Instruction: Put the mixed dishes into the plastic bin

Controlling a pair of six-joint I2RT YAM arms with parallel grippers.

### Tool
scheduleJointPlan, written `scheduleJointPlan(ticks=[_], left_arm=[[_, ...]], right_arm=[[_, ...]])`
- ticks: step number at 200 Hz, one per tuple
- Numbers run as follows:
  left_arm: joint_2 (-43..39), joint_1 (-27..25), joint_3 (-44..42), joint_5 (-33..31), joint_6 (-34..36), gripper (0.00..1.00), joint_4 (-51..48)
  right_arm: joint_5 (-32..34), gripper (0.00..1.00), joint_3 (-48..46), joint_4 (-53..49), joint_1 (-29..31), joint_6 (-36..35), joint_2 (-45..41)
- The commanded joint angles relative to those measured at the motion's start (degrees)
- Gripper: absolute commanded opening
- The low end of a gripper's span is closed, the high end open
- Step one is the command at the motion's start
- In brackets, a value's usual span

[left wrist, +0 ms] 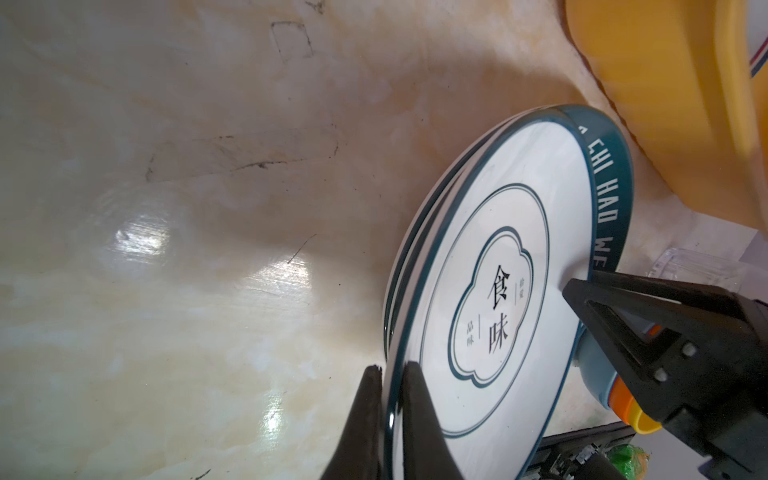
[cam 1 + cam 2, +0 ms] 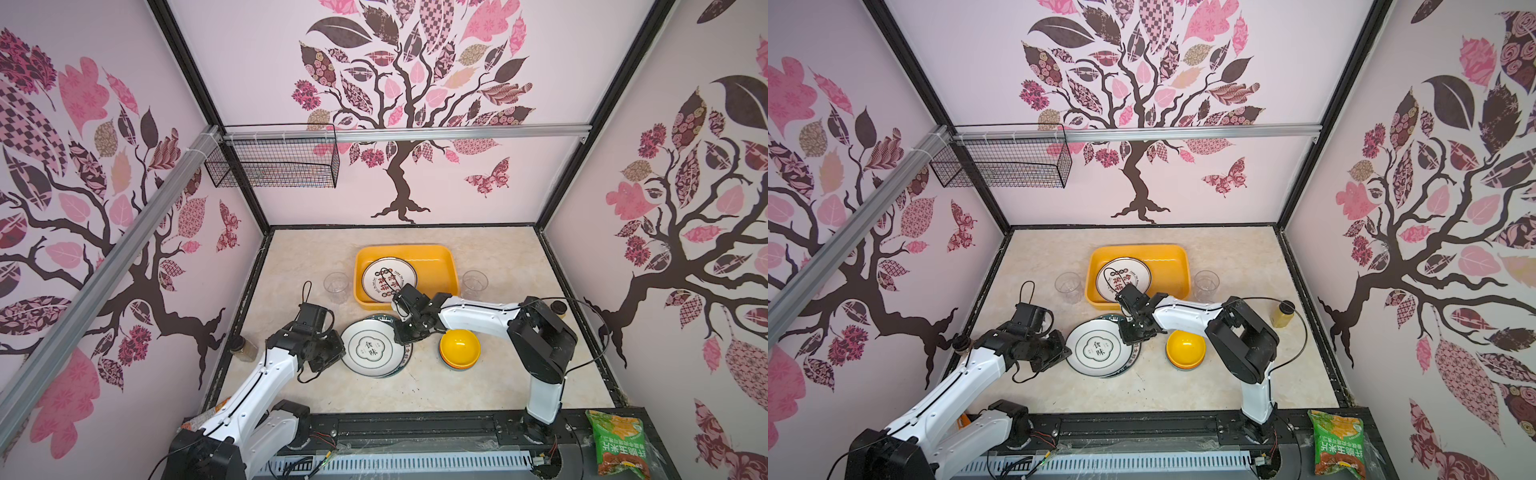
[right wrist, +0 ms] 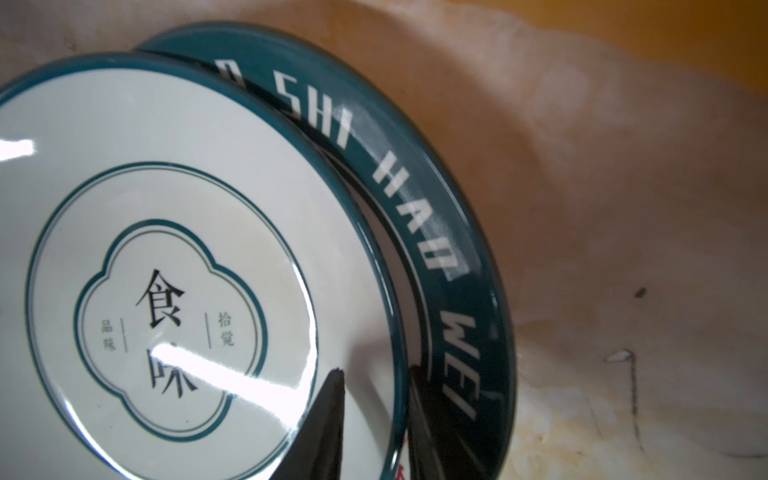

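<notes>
the plastic bin (image 2: 434, 270), a shallow yellow-orange tub with rounded corners, sits toward the back of the table. a white plate (image 2: 388, 277) with a dark rim and red-and-black characters lies flat inside it, toward its left end. in front of the bin the top plate (image 2: 372, 348), white with a thin teal rim and black characters in a lobed frame, rests offset on a lower plate (image 3: 436, 245) whose broad teal rim bears white lettering. just right of these sit stacked bowls (image 2: 459, 347), yellow uppermost, orange and blue beneath. a clear left tumbler (image 2: 336, 286) and right tumbler (image 2: 473, 284) stand upright beside the bin's two ends.
</notes>
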Motion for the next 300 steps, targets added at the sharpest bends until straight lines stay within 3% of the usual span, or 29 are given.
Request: scheduleJointPlan(ticks=[1,97,165,230,300], left_arm=[[-1.2,-0.3,1.7,-0.5,-0.4,0.00,0.5],[-10.3,0.0,4.0,1.8,-1.2,0.00,3.8],[-13.9,0.1,5.5,6.7,-4.0,0.00,8.8],[-11.4,0.0,7.5,8.9,-7.3,0.00,16.5],[-6.8,-0.6,8.2,11.3,-10.7,0.00,23.7]], right_arm=[[-1.5,0.30,2.1,0.5,1.2,-0.5,-0.9],[4.1,0.41,1.5,0.9,-0.1,1.9,-13.6],[-1.2,0.45,-5.1,4.7,-7.0,5.1,-24.1],[-4.5,0.52,-11.6,9.8,-11.8,9.0,-30.4],[-9.2,0.47,-13.7,14.3,-13.6,11.7,-31.5]])
